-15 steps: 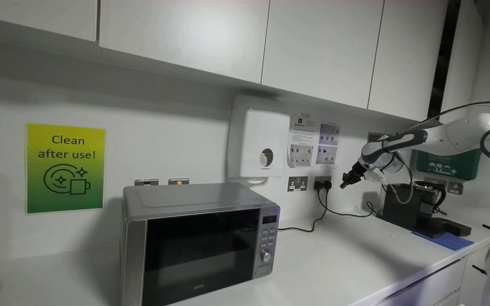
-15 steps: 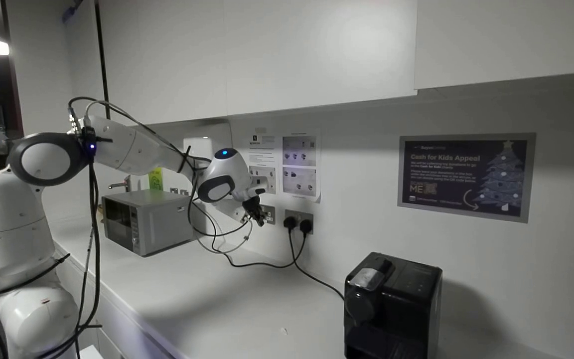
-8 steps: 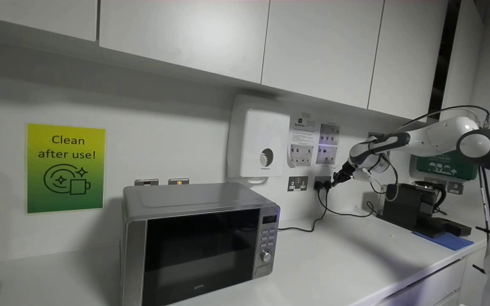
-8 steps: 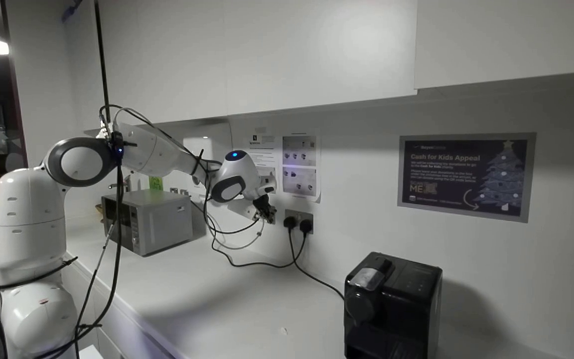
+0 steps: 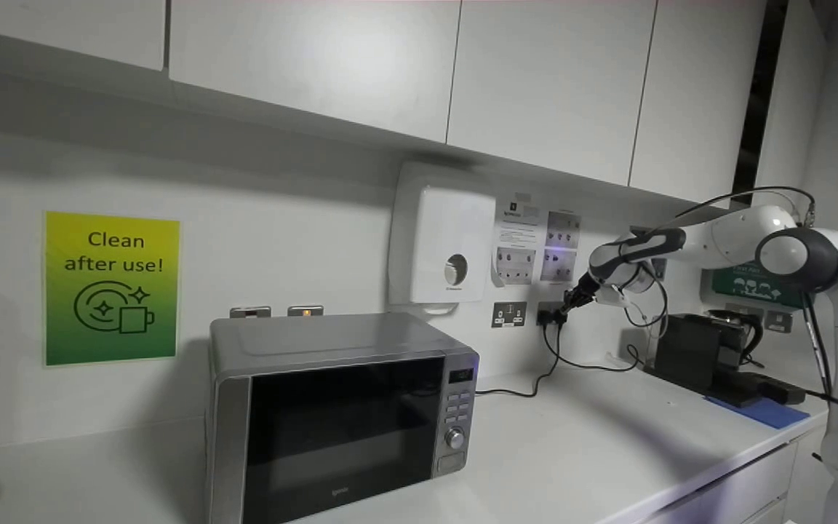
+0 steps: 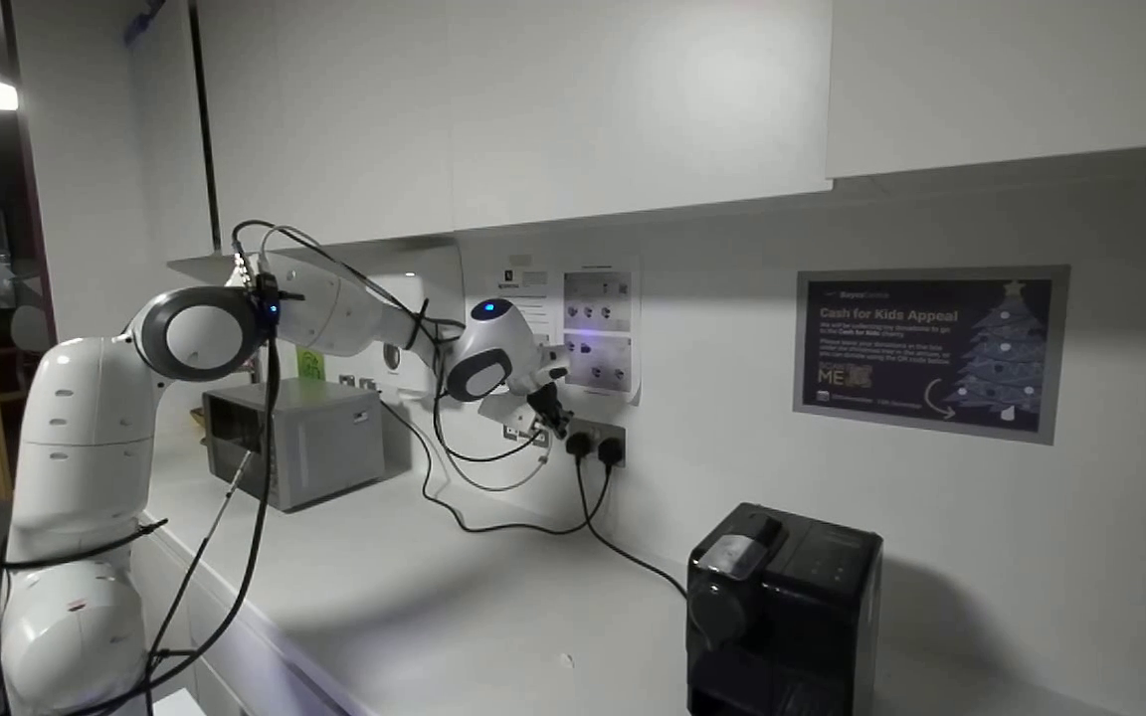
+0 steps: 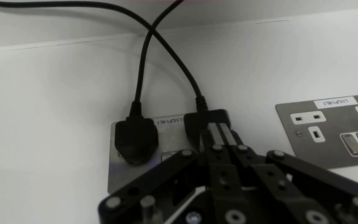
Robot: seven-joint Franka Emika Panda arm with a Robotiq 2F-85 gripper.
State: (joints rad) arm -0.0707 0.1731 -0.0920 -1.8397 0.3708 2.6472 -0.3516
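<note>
Currently, my gripper (image 7: 219, 126), pressed together, fronts plug (image 7: 195, 126) on socket plate (image 7: 171, 133), touch unclear; step, I judge: aiming; next likely calls for careful nudge onto plate's switch (image 7: 167, 157).

Plug (image 7: 195, 125) partly hidden behind fingers (image 7: 215, 134) in wrist view, contact unclear; neighbouring socket plate (image 7: 331, 129) cut off.

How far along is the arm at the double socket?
Done, it seems: the tool is shut and lined up close to the double socket.
In hand: in the wrist view it overlaps a black mains plug; whether it touches is unclear.
Left, probably: the actual handling, since nothing is gripped, that plug and the neighbouring plug both sit in the socket, and the switch is partly covered.
</note>
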